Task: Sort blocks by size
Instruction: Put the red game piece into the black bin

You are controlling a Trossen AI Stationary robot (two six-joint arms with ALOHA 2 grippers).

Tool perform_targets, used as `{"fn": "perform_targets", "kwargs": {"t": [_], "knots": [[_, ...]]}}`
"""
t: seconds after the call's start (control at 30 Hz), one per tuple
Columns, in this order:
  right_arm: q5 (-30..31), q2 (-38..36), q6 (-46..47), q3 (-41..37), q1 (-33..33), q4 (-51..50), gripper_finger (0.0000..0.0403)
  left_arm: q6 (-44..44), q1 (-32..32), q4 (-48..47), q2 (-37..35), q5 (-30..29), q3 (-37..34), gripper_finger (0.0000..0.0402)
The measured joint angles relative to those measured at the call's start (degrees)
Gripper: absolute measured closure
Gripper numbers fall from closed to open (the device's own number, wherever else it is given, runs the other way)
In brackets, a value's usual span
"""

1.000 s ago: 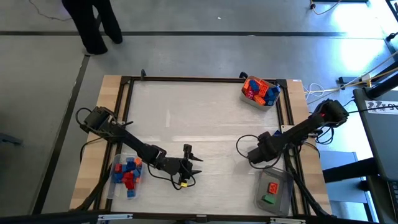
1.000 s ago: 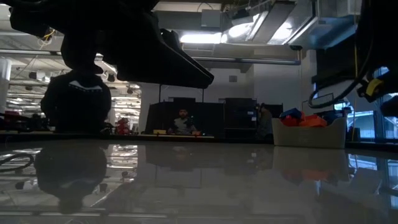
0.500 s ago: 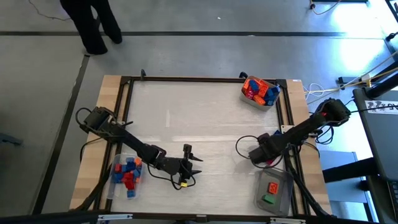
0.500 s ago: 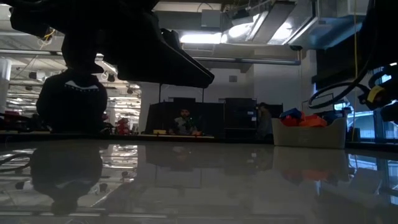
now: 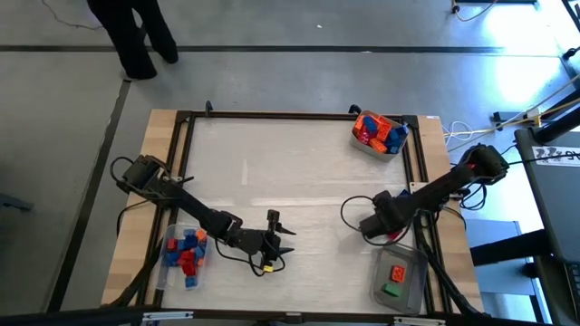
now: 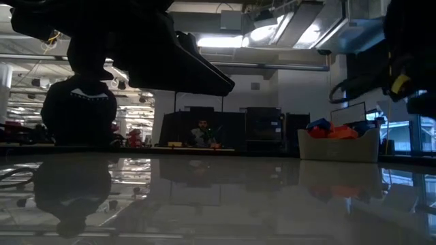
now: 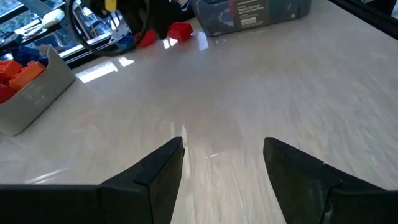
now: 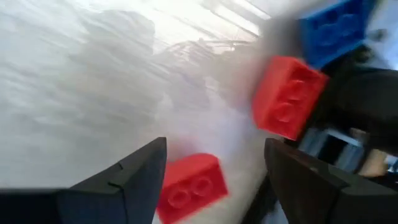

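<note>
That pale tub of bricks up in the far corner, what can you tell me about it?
The opaque plastic tub sits tilted against the table's frame at the far right corner, untouched by either claw. It is rectangular, open on top and heaped with orange, red and blue toy bricks rising above its rim. In the low view its pale wall stands on the glossy tabletop, which mirrors it.

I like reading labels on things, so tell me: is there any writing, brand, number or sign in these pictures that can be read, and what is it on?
White label on the clear tub, left wrist view: printed lines, too small and blurred to read.
Black marks on the white surface at the right edge, high view: cut off, not readable.
The blocks, both grippers and the table: no writing visible.
</note>
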Motion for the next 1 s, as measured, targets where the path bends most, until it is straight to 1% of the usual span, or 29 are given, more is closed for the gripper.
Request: {"fn": "perform_targets", "kwargs": {"t": [0.1,0.17,0.33,0.53,0.6,0.7,1.0], "knots": [[-0.31,-0.04,-1.41,2.52,0.0,-3.25,0.0134,0.0,0.0,-0.04,0.0,0.0,0.0,0.0192],[-1.53,-0.07,-2.23,3.5,0.0,-5.81,0.0134,-0.12,0.0,-0.04,0.0,0.0,0.0,0.0192],[-5.55,-0.09,-4.96,3.77,0.0,-6.84,0.0134,-0.11,0.0,-0.08,0.0,0.0,0.0,0.0192],[-7.54,-0.09,-6.56,3.52,0.0,-6.23,0.0134,-0.04,0.0,-0.13,0.0,0.0,0.0,0.0192],[-8.31,-0.09,-6.71,2.39,0.0,-5.73,0.0134,-0.04,0.0,-0.13,0.0,-0.01,0.0,0.0192],[-11.1,-0.09,-6.51,0.17,0.0,-3.69,0.0134,-0.04,0.0,-0.15,0.0,0.0,0.0,0.0192],[-11.03,-0.28,-5.68,-2.32,-0.04,0.24,0.0134,0.0,0.0,-0.13,0.0,-0.01,0.0,0.0192]]}}
